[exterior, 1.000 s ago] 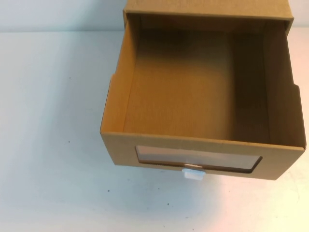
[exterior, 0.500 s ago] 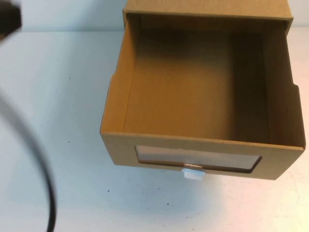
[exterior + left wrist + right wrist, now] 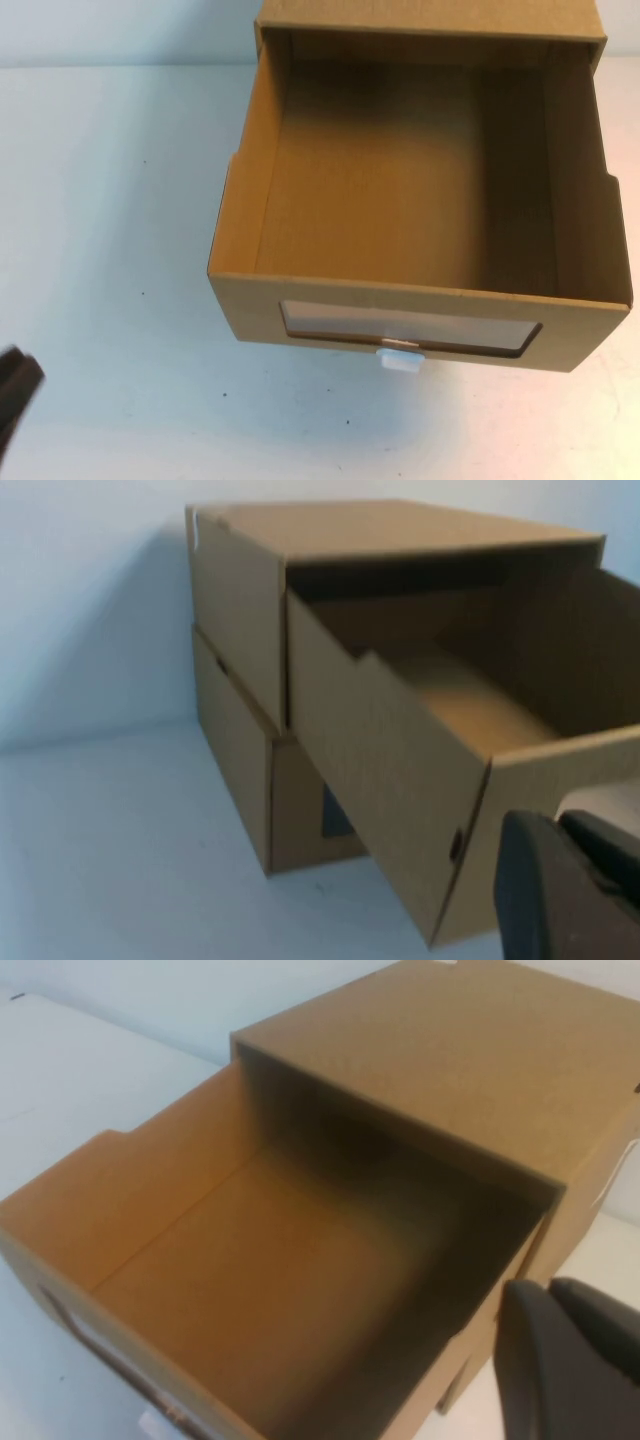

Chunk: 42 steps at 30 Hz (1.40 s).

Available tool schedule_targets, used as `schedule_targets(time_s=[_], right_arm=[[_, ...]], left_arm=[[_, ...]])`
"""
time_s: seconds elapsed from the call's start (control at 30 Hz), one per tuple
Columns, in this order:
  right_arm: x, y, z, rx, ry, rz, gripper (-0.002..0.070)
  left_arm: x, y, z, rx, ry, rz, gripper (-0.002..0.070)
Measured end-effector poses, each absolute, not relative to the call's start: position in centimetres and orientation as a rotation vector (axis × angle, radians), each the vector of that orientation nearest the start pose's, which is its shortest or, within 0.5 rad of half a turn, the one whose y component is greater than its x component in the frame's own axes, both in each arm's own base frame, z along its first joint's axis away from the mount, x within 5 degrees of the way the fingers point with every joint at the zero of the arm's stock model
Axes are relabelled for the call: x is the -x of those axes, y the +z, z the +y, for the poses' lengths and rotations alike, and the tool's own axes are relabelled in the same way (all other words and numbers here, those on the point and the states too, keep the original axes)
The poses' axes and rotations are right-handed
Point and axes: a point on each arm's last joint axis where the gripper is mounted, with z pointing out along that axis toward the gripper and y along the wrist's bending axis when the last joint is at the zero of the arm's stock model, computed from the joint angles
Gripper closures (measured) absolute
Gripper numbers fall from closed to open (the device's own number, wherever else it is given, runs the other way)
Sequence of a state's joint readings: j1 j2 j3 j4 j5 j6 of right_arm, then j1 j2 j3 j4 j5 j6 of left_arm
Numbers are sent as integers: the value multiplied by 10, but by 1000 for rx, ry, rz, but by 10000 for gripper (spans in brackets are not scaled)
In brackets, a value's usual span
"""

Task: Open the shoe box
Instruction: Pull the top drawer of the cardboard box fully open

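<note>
The brown cardboard shoe box (image 3: 430, 22) stands at the back of the table with its drawer (image 3: 400, 190) slid out toward me and nothing inside. The drawer's front has a clear window (image 3: 410, 328) and a white pull tab (image 3: 400, 359). My left gripper (image 3: 553, 822) is shut and holds nothing, beside the drawer's (image 3: 400, 770) left front corner. My right gripper (image 3: 548, 1290) is shut on nothing, off the right side of the drawer (image 3: 250, 1290), near the sleeve (image 3: 450, 1050). In the high view only a dark piece of the left arm (image 3: 15, 385) shows at the lower left edge.
A second closed box (image 3: 240, 770) of the same cardboard sits under the open one. The white table (image 3: 110, 220) stretches to the left and front of the box, with a pale wall (image 3: 90, 600) behind.
The left arm and its cable swept through the left side of the high view and now show only as a dark bit at the lower left edge. The box and drawer have not moved.
</note>
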<state>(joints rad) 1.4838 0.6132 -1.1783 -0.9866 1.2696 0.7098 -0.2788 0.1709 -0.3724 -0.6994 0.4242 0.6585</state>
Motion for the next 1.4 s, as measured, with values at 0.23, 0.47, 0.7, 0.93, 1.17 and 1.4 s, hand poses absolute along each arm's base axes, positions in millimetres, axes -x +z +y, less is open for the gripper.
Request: schedule_targets(time_s=[0.23, 0.47, 0.7, 0.93, 1.17, 1.4], right_arm=[[-73, 463, 23, 521, 359, 1771, 689], [-73, 463, 23, 519, 362, 1773, 689], [-73, 463, 23, 521, 365, 1776, 689], [-73, 462, 23, 522, 367, 1777, 689], [-72, 461, 24, 532, 385, 1792, 689], [-72, 461, 25, 534, 387, 1794, 689]], left_arm=[[-47, 234, -32, -274, -469, 1591, 679], [-56, 198, -24, -166, -393, 1620, 679], [-57, 196, -23, -163, -384, 1620, 679], [-57, 196, -23, -160, -387, 1620, 679], [-57, 196, -23, -160, -387, 1620, 679], [-57, 196, -23, -160, -387, 1620, 679]])
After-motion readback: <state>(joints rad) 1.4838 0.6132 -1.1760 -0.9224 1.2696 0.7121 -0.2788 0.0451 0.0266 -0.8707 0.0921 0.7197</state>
